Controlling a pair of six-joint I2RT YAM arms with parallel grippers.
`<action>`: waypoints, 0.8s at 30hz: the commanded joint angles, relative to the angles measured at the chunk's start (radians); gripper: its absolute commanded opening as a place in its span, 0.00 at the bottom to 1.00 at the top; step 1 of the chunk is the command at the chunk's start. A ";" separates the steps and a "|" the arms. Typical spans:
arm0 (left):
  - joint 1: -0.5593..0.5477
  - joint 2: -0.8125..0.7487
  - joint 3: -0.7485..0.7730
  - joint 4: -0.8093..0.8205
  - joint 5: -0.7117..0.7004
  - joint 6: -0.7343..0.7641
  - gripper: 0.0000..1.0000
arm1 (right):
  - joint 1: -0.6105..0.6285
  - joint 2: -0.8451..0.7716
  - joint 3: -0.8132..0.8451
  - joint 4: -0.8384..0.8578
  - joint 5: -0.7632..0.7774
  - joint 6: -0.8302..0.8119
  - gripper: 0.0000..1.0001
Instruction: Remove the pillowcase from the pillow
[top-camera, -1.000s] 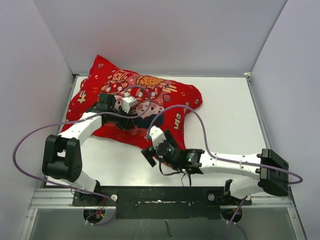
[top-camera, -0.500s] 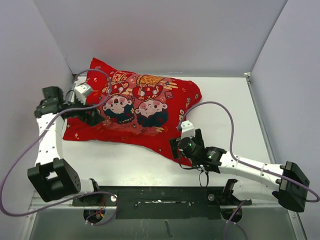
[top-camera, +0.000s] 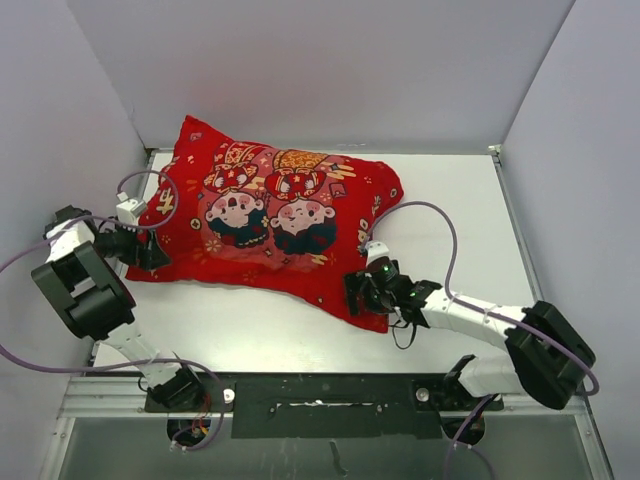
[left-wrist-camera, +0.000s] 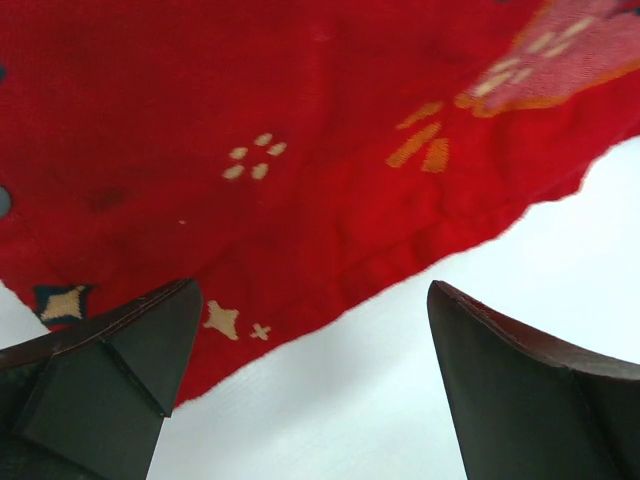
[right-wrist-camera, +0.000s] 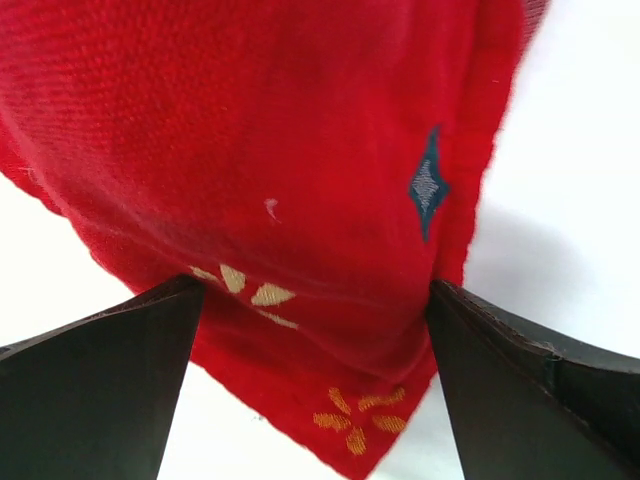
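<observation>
Now the left fingers (top-camera: 152, 252) at 9 o'clock and right fingers (top-camera: 360, 290) at 4 o'clock gape wide at corners of the pillowcase (top-camera: 270, 220). Next, I think, they should pinch just the cloth.

overhead view, wrist close-ups share pillowcase (top-camera: 280, 220)

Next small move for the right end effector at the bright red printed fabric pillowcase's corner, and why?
Probably close the right end effector: its jaws stand open with the near corner of the bright red fabric pillowcase lying between them, so a pinch should catch cloth. The left end effector is open too, at the hem.
</observation>
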 joint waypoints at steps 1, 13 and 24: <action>-0.017 0.043 0.001 0.205 -0.016 -0.069 0.98 | 0.013 0.086 0.033 0.109 -0.071 -0.004 0.98; -0.042 0.195 -0.035 0.395 -0.134 -0.089 0.98 | 0.021 0.201 0.039 0.164 -0.016 0.054 0.89; -0.045 0.082 -0.134 0.227 -0.100 0.092 0.26 | -0.015 0.025 0.001 0.120 0.029 0.139 0.31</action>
